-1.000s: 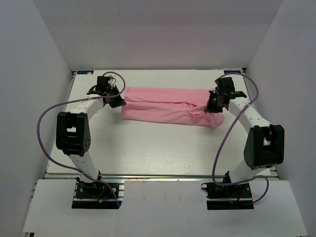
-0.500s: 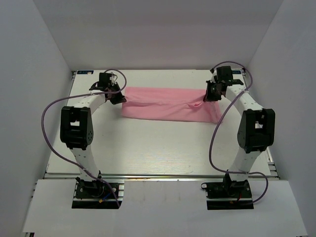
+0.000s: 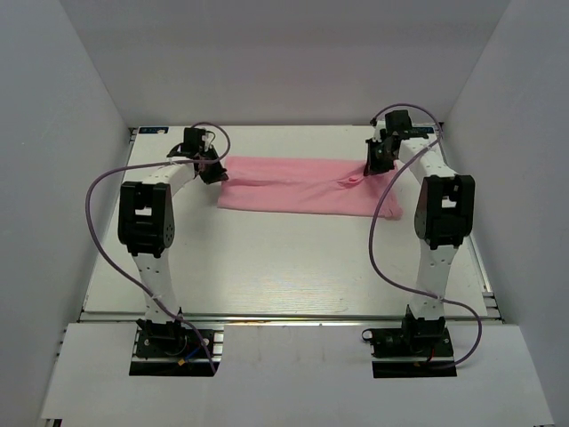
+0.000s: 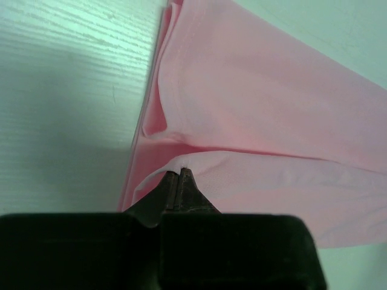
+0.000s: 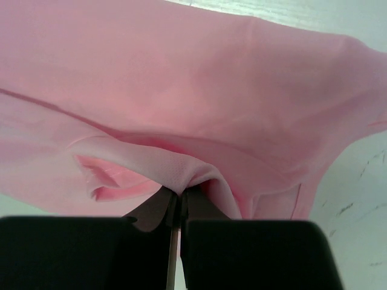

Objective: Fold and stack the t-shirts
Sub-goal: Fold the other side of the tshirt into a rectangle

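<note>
Surroundings: white wood-grain tabletop (image 3: 267, 258), boxed in by plain white walls (image 3: 284, 62) on the left, right and far sides. A silver rail (image 3: 284, 317) runs along the near edge. A thin purple cable (image 3: 96, 233) loops out wide from the left arm (image 3: 145, 218). A second purple cable (image 3: 380, 258) hangs in a long bow off the right arm (image 3: 444, 209).

Task thing: one light pink short-sleeved t-shirt (image 3: 302, 189) of thin fabric, folded into a long band. It lies left to right across the far half of the table.

In the way: in each wrist view the gripper's own black body fills the bottom of the picture and hides the table under it.

Left gripper (image 3: 212, 171): at the band's left end, jaws pinched tight on a pale hem edge of the shirt. The top layer lifts into a small ridge there (seen close from the wrist).

Right gripper (image 3: 372, 166): on the far edge, near the right end. Its jaws are closed on a gathered fold, and the cloth tents up around the tips. The shirt's right corner runs on past it, right and nearer.

Pose: both arms reach from their near bases well toward the far side, elbows raised. The wrists are turned inward, so the grippers face each other across the shirt.
</note>
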Controlling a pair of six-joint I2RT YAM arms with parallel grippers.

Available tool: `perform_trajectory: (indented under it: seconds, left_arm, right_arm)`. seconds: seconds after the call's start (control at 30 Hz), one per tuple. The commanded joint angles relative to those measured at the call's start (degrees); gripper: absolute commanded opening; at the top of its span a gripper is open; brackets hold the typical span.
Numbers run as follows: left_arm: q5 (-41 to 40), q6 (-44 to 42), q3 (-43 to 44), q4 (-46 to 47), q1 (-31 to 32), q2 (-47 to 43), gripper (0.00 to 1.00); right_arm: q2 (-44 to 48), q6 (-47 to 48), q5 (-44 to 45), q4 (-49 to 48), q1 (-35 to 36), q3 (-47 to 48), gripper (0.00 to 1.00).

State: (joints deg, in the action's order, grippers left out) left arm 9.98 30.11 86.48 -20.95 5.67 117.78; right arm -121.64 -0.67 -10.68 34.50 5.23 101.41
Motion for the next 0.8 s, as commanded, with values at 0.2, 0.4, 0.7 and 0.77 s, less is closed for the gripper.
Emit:
perform_trajectory:
  seconds: [0.2, 0.4, 0.7, 0.77]
  left_arm:
    - [-2.7, 1.0, 7.5, -1.8, -0.4, 2.6, 0.86]
    - [-6.5, 0.3, 7.5, -2.4, -0.4, -2.5, 1.0]
    - [-1.3, -4.3, 7.7, -1.1, 1.6, -5.0, 1.0]
    - [0.0, -4.9, 7.1, 0.5, 2.2, -4.2, 1.0]
  right_arm:
    - [-9.2, 4.5, -1.7, 4.2, -1.3, 15.3, 0.71]
    - [-3.8, 1.5, -7.3, 0.7, -2.0, 11.4, 0.9]
    - [6.7, -3.7, -12.2, -7.1, -2.0, -6.6, 0.9]
    - [6.2, -4.3, -13.0, -7.7, -1.8, -8.0, 0.9]
